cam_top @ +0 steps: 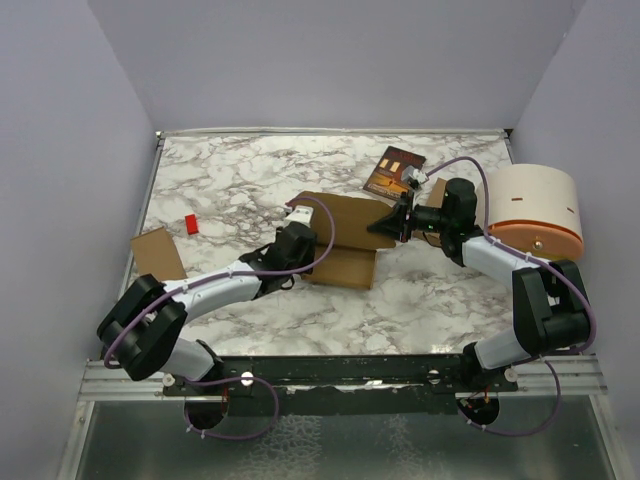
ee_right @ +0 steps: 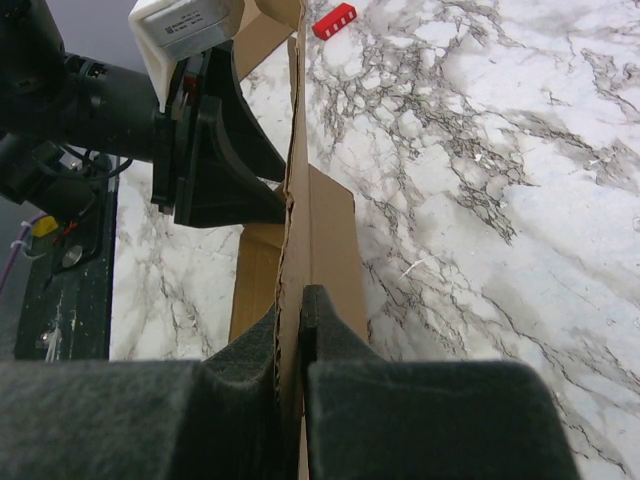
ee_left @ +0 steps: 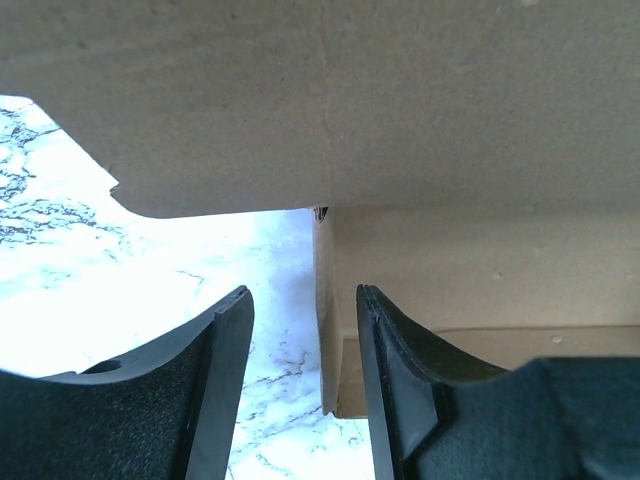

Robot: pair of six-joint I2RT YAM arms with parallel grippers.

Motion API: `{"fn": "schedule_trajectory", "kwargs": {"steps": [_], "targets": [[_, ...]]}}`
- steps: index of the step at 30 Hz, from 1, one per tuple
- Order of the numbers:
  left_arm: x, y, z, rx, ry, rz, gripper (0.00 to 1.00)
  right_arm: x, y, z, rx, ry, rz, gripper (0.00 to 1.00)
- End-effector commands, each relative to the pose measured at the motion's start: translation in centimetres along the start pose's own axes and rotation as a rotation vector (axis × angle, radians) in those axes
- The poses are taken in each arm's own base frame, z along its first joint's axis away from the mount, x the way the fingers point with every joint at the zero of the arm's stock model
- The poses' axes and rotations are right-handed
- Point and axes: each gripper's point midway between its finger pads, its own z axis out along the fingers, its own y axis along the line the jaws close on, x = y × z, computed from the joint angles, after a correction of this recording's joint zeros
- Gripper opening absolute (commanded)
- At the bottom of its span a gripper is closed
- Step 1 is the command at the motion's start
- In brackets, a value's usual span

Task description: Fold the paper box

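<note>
The tan paper box (cam_top: 340,245) lies partly folded at the table's middle, between both grippers. My right gripper (cam_top: 385,226) is shut on the box's right flap; in the right wrist view the fingers (ee_right: 325,320) pinch the upright cardboard edge (ee_right: 330,230). My left gripper (cam_top: 300,226) is at the box's left side. In the left wrist view it (ee_left: 305,305) is open, with a vertical box wall edge (ee_left: 328,300) standing between the fingers, unpinched, and a large flap (ee_left: 400,100) above.
A dark reddish booklet (cam_top: 393,170) lies behind the box. A round white drum with an orange band (cam_top: 535,210) stands at the right. A small red block (cam_top: 192,224) and a loose cardboard piece (cam_top: 158,253) lie at the left.
</note>
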Motion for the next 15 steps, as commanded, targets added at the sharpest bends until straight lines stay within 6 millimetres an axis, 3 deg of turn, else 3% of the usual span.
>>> {"fn": "schedule_trajectory", "kwargs": {"steps": [1, 15], "targets": [[-0.4, 0.2, -0.5, 0.007, -0.033, -0.035, 0.50, -0.5, 0.0, 0.1, -0.011, -0.013, -0.040, 0.01], [-2.3, -1.0, -2.3, 0.226, -0.087, -0.193, 0.53, -0.6, 0.0, 0.1, -0.009, -0.014, -0.042, 0.01]]}}
